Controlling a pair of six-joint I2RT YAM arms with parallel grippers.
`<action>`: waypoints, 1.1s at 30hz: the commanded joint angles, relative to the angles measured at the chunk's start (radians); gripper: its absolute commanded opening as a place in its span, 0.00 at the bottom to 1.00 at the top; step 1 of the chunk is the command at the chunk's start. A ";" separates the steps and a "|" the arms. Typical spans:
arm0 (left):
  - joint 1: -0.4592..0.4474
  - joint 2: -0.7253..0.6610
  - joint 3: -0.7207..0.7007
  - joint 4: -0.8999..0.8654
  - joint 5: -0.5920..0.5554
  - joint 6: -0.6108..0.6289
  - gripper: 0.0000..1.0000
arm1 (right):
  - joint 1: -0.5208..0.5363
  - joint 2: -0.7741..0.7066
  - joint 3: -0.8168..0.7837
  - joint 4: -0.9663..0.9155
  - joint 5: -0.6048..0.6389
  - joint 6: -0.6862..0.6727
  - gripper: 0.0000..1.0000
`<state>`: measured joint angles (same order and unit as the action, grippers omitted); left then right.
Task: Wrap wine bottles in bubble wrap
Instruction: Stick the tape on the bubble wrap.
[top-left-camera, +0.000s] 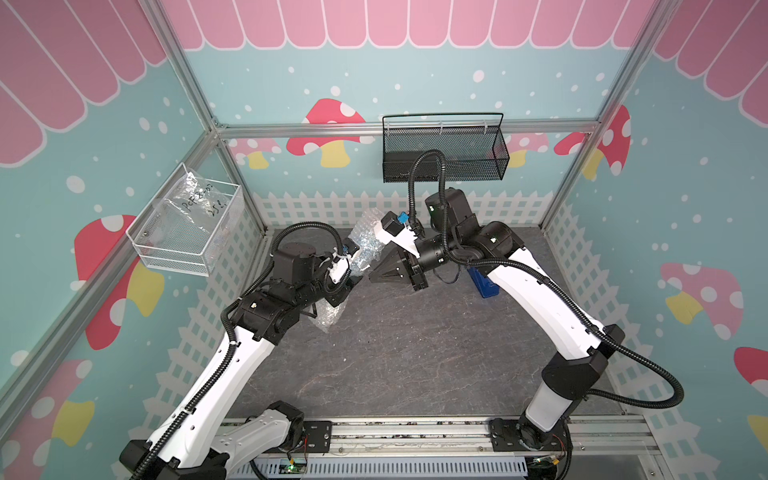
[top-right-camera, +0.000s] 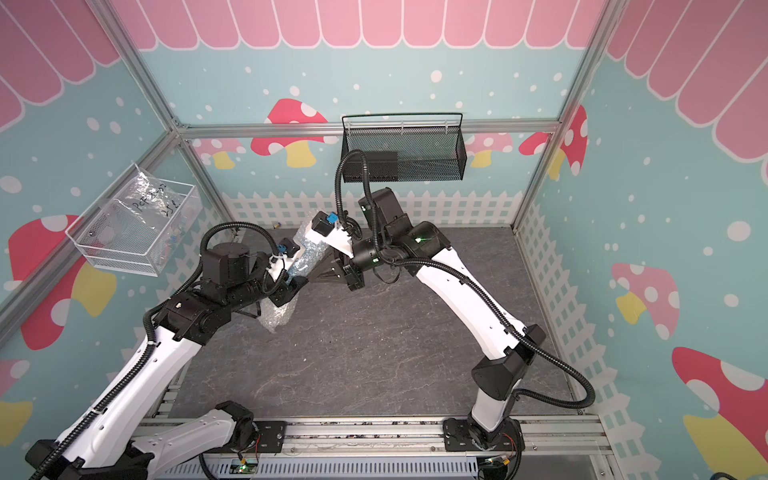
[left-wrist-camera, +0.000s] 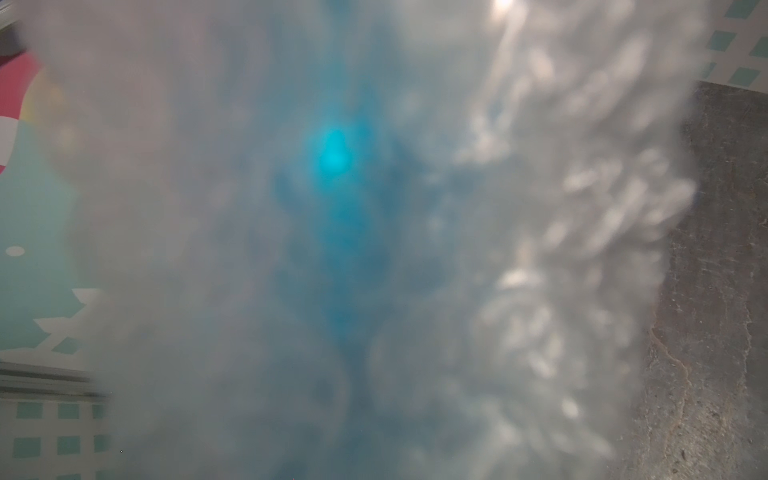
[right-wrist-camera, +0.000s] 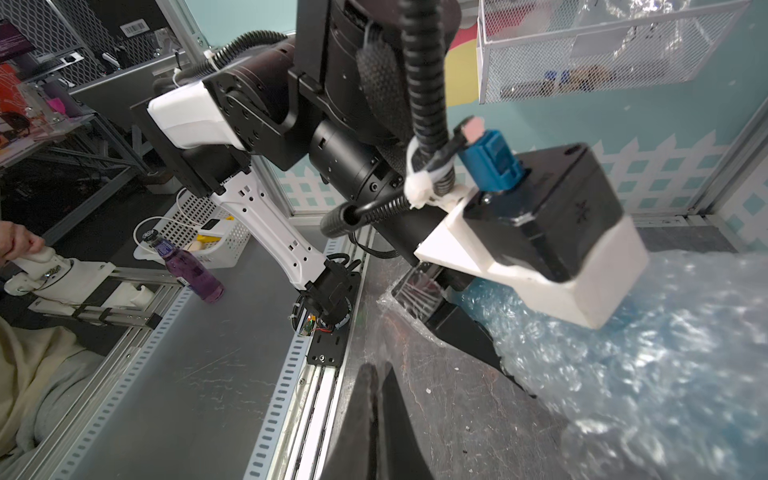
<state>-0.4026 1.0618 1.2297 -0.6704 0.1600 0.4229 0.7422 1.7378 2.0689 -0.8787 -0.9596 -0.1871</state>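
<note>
Bubble wrap: the clear, whitish sheet of small-bubble plastic (top-left-camera: 362, 249) is bunched into a long, lumpy, glinting roll. It lies tilted between the two wrists at the back left of the table, and its loose crinkled end hangs low beside the left arm.
Bottle: a small bottle of bright blue liquid lies inside that roll. It shows only as a blurred blue glow through the bubbles (left-wrist-camera: 332, 160), with cap and label not discernible.
Left gripper: the black, wedge-fingered left gripper (top-left-camera: 353, 273) is clamped on the bubble wrap roll. One matte finger (right-wrist-camera: 469, 336) presses into the plastic; the other is hidden.
Right gripper: the black, triangular right gripper (right-wrist-camera: 375, 370) has its jaws pressed together with nothing between them. Its tips are just beside the roll.
Table: a flat grey, stone-veined surface (top-left-camera: 415, 357).
Tape dispenser: a blue, boxy plastic block (top-left-camera: 484, 286) partly hidden under the right arm.
Back wall: a black fine-mesh metal basket (top-left-camera: 446, 156), long and rectangular.
Left wall: a white wire-mesh basket (top-left-camera: 166, 253) holds a crinkled clear bag with handwriting (top-left-camera: 199, 203).
</note>
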 joint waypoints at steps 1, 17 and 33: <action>-0.002 -0.041 0.057 0.087 0.047 -0.016 0.00 | 0.010 0.029 0.022 -0.056 0.032 -0.048 0.00; -0.033 -0.071 0.030 0.124 0.089 -0.087 0.00 | 0.016 0.088 0.040 -0.055 0.068 -0.042 0.00; -0.034 -0.090 0.013 0.129 0.095 -0.084 0.00 | 0.016 0.102 0.072 -0.021 0.108 0.027 0.04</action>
<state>-0.4335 1.0115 1.2282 -0.6521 0.2222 0.3439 0.7486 1.8187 2.1109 -0.9138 -0.8452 -0.1703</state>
